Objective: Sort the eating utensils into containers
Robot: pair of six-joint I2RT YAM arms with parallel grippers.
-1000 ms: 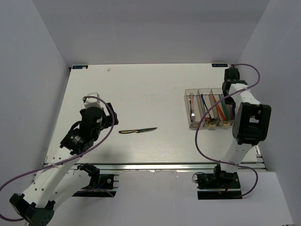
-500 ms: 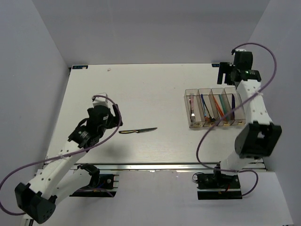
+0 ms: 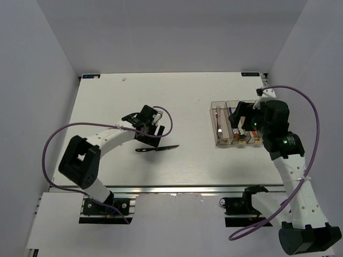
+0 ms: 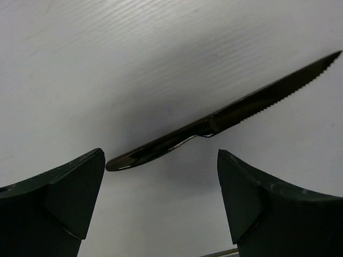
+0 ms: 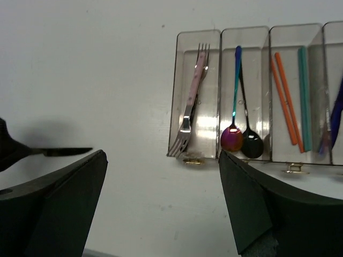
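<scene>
**Both pincers spread, one knife out on the bench**

Left pincer [image 4: 159, 160]: fingers wide apart, gripping nothing, straddling the handle end of the dark knife [image 4: 214, 120].
The knife lies flat on the bench [image 3: 161, 96], well apart from the containers [image 5: 177, 96], on the left arm's side.
Right pincer [image 5: 163, 158]: spread wide and empty, above the containers' near end.
The containers hold forks [image 5: 190, 112], spoons [image 5: 241, 139] and chopsticks [image 5: 289, 96].

Four containers [image 5: 198, 33], two forks [image 5: 195, 85], two spoons [image 5: 252, 143], two orange chopsticks [image 5: 288, 101], one dark knife [image 4: 214, 123].

No legible writing, small blue tags [image 3: 90, 76] at far corners of table [image 3: 177, 91], too tiny to read
</scene>
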